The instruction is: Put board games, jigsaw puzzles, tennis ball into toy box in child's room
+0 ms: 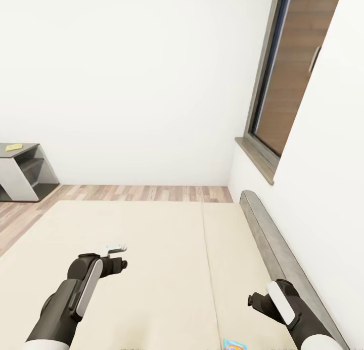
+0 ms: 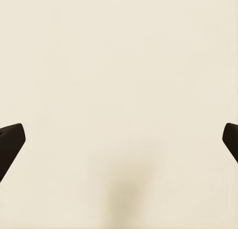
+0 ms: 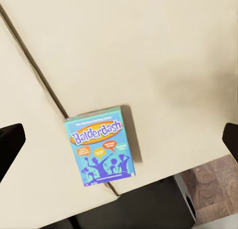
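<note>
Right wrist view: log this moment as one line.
stage: approach | board game flat on bed, by mattress seam | right gripper open above it | left gripper open over mattress

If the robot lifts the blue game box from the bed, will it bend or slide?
The blue game box looks like a flat, stiff printed carton, so it will probably keep its shape. It lies flat across the seam of the soft bed, so rolling seems unlikely. Its smooth faces may slip in a loose grip.

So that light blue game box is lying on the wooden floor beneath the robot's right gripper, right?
Not quite. The light blue game box lies on the beige bed, by the seam between its two mattress sections, beneath the open right gripper. The right wrist view shows it.
</note>
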